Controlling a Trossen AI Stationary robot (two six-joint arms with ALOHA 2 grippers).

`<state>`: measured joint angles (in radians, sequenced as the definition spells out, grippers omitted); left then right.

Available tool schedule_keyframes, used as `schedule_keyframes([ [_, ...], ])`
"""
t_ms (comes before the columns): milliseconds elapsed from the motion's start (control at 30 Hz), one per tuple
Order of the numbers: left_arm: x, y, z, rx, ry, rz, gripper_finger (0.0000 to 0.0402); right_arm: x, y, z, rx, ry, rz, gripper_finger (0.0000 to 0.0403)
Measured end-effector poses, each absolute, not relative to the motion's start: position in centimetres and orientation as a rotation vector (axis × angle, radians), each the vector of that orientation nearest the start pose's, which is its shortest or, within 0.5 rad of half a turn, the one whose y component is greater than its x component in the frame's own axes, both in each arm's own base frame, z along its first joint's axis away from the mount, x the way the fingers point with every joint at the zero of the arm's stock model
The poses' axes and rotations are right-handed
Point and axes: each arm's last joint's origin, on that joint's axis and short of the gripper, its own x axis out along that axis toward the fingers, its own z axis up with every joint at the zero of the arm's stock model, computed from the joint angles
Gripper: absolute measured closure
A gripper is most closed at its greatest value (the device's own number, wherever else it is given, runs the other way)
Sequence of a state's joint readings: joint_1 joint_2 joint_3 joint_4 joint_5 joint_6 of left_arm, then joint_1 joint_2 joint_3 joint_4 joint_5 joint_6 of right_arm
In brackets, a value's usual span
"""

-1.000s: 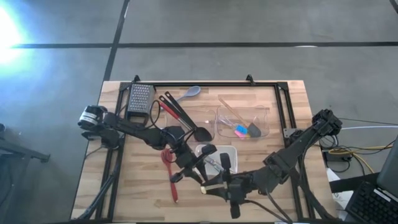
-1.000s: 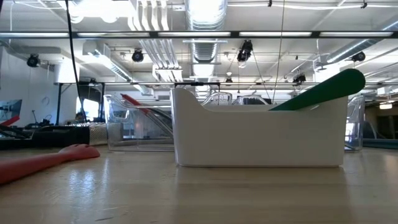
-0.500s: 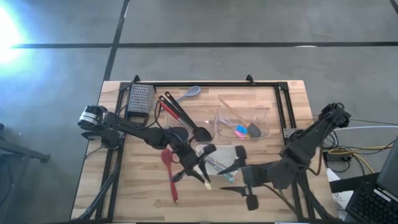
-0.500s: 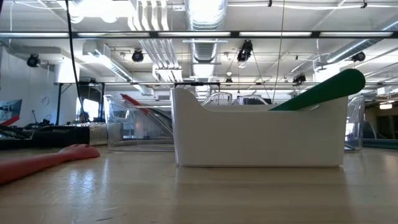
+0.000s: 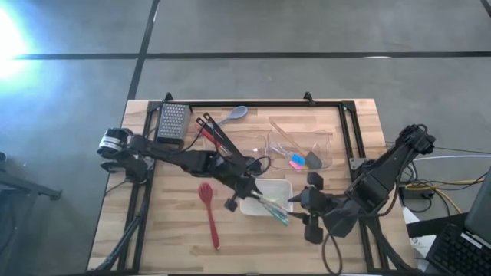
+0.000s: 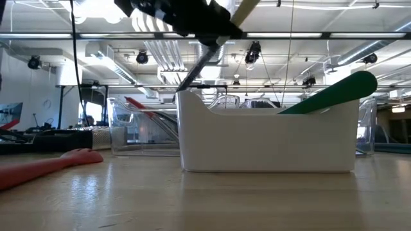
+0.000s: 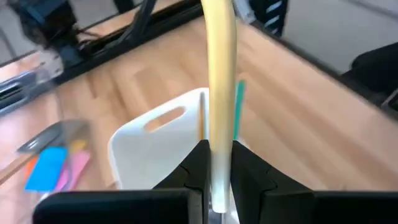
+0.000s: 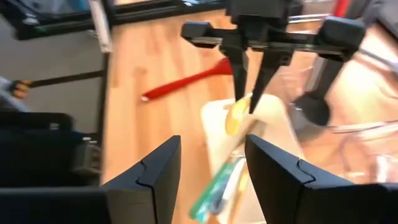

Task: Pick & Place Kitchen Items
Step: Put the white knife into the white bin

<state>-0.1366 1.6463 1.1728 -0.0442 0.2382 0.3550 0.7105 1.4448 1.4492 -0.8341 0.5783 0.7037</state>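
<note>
The left hand (image 5: 244, 189) hangs over the far-left corner of the white tray (image 5: 282, 187), its fingers (image 7: 196, 168) pinched on a slim cream-handled utensil (image 7: 219, 81). The handle's long axis points away from the hand and slopes up over the tray's handle-slot end; in the right wrist view the same cream piece (image 8: 235, 115) sits between the left hand's fingertips, right above the tray. Its working end is hidden, so what kind of utensil it is cannot be told. The coming move likely turns on this: the utensil lies directly above the tray, so a release should land it inside, beside the green utensil (image 5: 273, 207) already lying aslant there with one end over the rim. The right hand (image 5: 314, 205) waits just past the tray's right side, fingers spread and empty, facing the tray. A red spoon (image 5: 209, 210) lies on the surface left of the tray, nearer the left arm. Pink and blue spatulas (image 5: 296, 161) rest in the right clear bin (image 5: 328, 150), and dark ladles (image 5: 230, 147) in the left bin.
</note>
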Motion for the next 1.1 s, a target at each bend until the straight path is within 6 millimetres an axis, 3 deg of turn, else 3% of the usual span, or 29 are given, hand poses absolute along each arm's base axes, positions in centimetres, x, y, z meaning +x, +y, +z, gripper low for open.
schedule_keyframes([
  [233,37.5,-5.4,26.3,0.392,0.329,-0.434,0.0359,23.4,17.7,35.0,0.103,0.642,-0.177,0.0252],
  [433,39.9,-5.6,22.7,0.362,0.417,-0.427,0.0359,23.2,17.6,34.8,0.088,0.654,-0.181,0.0268],
  [800,43.9,-6.2,19.1,0.384,0.573,-0.429,0.0359,23.1,17.4,34.6,0.069,0.676,-0.190,0.0291],
  [1100,43.8,-6.4,18.3,0.425,0.649,-0.470,0.0359,23.0,17.4,33.5,0.046,0.702,-0.200,0.0307],
])
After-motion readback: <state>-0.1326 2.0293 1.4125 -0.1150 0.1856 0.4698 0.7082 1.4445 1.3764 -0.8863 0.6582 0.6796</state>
